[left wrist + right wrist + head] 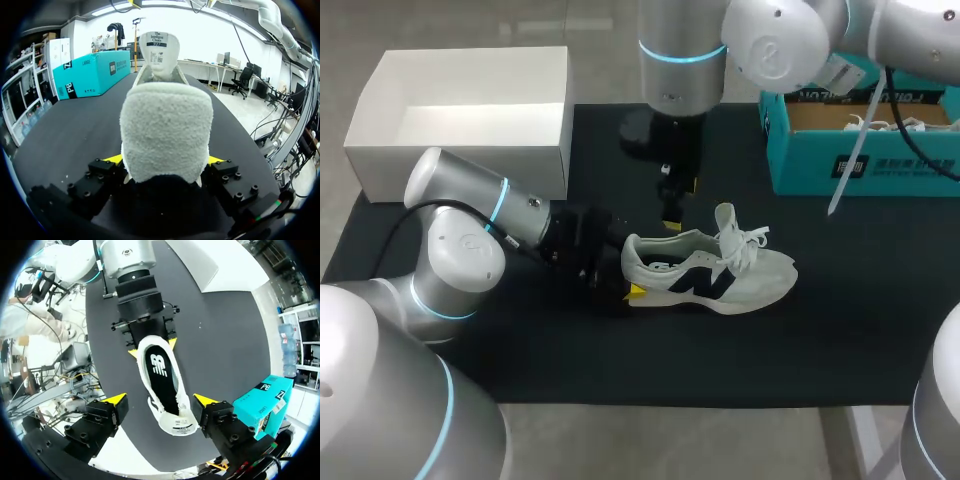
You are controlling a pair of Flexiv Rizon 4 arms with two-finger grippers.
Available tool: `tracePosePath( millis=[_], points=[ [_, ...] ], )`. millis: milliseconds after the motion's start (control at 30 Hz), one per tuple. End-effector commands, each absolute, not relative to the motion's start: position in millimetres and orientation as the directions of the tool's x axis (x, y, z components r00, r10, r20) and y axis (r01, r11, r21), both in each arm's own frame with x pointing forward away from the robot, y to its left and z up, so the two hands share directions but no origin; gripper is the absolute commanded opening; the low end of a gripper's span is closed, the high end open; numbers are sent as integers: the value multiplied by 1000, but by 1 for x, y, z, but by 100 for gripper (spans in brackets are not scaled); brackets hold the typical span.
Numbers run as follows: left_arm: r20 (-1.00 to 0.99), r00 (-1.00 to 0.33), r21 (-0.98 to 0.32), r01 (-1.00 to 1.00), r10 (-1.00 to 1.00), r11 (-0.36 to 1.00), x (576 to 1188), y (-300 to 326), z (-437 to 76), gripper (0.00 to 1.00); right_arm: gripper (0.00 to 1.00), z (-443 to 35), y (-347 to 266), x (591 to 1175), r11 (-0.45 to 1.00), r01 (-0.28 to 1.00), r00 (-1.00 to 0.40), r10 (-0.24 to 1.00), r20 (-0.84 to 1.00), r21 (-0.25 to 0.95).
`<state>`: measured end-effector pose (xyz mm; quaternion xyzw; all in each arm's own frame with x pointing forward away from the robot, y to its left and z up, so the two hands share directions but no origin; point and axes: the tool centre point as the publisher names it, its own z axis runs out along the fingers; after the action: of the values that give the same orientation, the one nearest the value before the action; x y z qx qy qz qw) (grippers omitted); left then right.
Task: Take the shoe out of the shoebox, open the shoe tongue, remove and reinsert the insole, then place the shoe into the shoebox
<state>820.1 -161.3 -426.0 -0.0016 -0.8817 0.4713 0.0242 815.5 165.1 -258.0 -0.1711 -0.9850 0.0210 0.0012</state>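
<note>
The white sneaker with a dark side logo (710,272) lies on its sole on the black table mat (520,350), out of the teal cardboard shoebox (860,150) that sits well apart at the far right of the table. Its long axis runs across the table, heel toward my left arm and toe toward my right side. The left gripper (164,162) comes in low along that axis and pinches the padded heel collar from both sides, one yellow tip on each flank, so the shoe is anchored at the back. The right gripper (160,400) hangs above the shoe pointing straight down, its fingers spread wide and touching nothing. Seen from its wrist, the shoe mouth lies directly under the gap, and the line between the two tips crosses the shoe's length roughly at right angles. The white fabric tongue (725,218) stands lifted toward the toe, which leaves the black insole with its white logo (161,371) exposed down the opening. I judge the insole removal to be the step in hand, and the right arm is the one placed for it. As they stand, the fingers straddle the shoe's whole width, so they would need to narrow or turn to reach inside and catch the insole's edge.
</note>
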Motion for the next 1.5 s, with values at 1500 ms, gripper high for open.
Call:
tracePosePath(
  millis=[1500],
  points=[
    [41, -999, -829, -20, 25, 559, 821, -161, -427, 0, 0, -351, 150, 808, 949, 314, -949, 314, 2, -44]
  ],
)
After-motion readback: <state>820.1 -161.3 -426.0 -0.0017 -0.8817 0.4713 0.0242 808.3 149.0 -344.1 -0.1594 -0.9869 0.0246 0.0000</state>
